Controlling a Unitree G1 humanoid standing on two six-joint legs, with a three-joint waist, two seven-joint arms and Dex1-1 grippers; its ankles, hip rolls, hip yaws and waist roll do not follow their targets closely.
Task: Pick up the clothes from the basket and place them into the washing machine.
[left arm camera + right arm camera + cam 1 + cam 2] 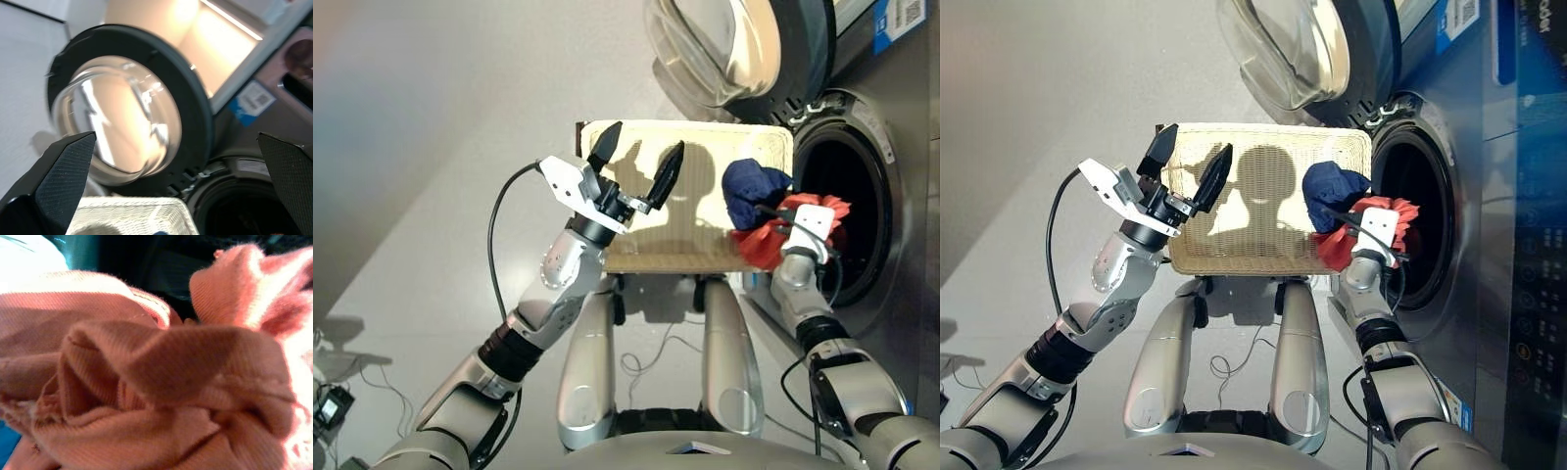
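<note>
The cream wicker basket (685, 253) lies in front of me, beside the washing machine (891, 127). The machine's round glass door (724, 49) stands swung open above its dark porthole (847, 211). A dark blue bundle (754, 191) rests at the basket's right end. My right gripper (800, 217) is shut on the orange-red bundle (766, 243), which is lifted at the porthole's near edge; this cloth (161, 377) fills the right wrist view. My left gripper (647, 137) hovers open and empty over the basket's left half. The black bundle is out of view.
The left wrist view looks past its fingers (63, 171) at the glass door (117, 127) and the basket's rim (132, 215). A blue label (899, 22) is on the machine's top. Cables (651, 357) and a small device (331, 403) lie on the floor.
</note>
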